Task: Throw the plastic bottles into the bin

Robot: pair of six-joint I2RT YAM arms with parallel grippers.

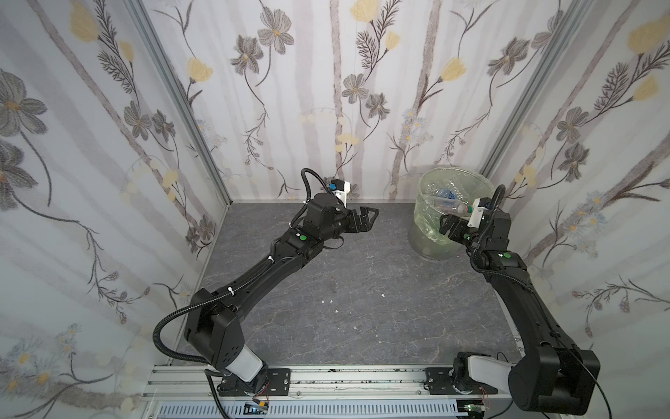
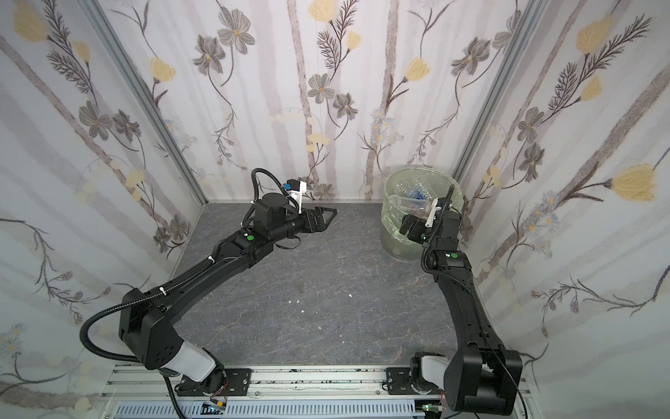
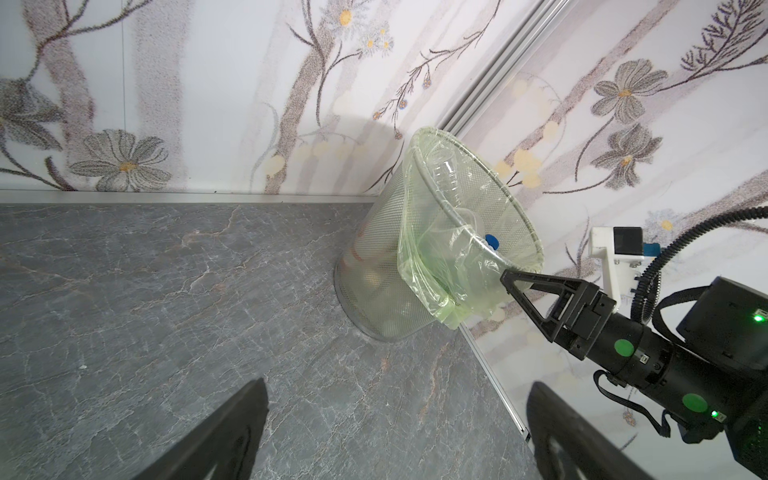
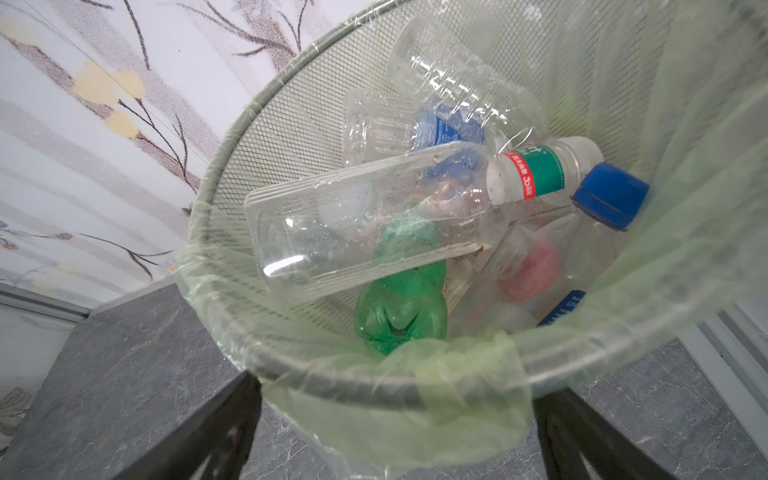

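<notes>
The bin (image 1: 420,197) (image 2: 388,217) is a grey mesh basket lined with a pale green bag. It stands in the back right corner. Several plastic bottles (image 1: 446,196) lie inside it. The right wrist view shows a clear bottle with a green and red label (image 4: 374,216), a green bottle (image 4: 399,303) and a blue-capped bottle (image 4: 609,195). My right gripper (image 1: 444,223) (image 4: 399,388) stands open at the bin's near rim (image 4: 216,174), holding nothing. My left gripper (image 1: 373,214) (image 3: 399,388) is open and empty over the floor left of the bin (image 3: 374,266).
Flowered walls close in the left, back and right sides. An aluminium rail (image 1: 326,377) carries both arm bases at the front. A few small white crumbs (image 1: 330,301) lie on the grey marbled floor (image 1: 362,326).
</notes>
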